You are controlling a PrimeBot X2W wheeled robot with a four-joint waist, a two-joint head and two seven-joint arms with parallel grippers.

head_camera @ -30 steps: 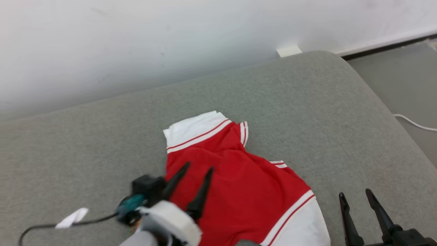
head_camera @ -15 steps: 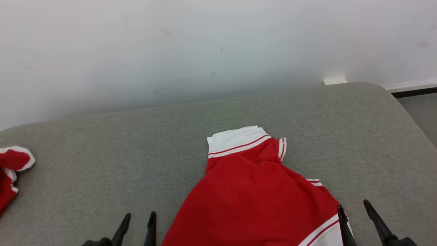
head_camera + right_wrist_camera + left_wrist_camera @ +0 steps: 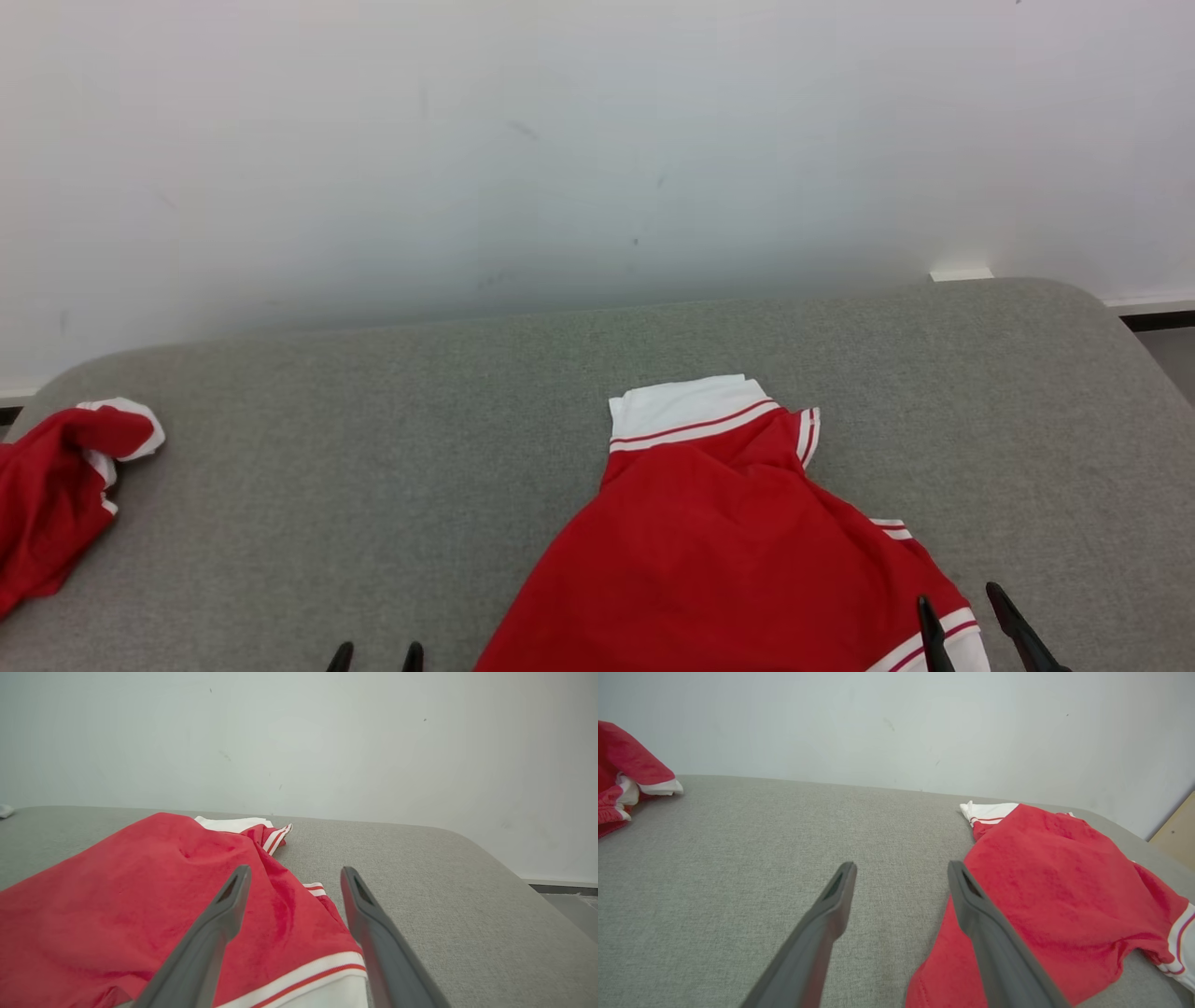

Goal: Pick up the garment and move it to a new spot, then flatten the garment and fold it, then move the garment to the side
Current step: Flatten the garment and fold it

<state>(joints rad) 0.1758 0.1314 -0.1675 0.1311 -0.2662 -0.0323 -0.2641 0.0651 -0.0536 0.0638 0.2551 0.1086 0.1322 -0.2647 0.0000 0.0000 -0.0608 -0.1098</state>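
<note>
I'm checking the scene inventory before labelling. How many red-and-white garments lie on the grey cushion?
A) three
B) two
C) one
B: a spread garment lies right of the middle of the cushion, and a crumpled garment lies at its left edge.

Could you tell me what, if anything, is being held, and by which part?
Nothing is held: the left end effector and right end effector are open and empty; the red-and-white garment lies free on the grey cushion.
</note>
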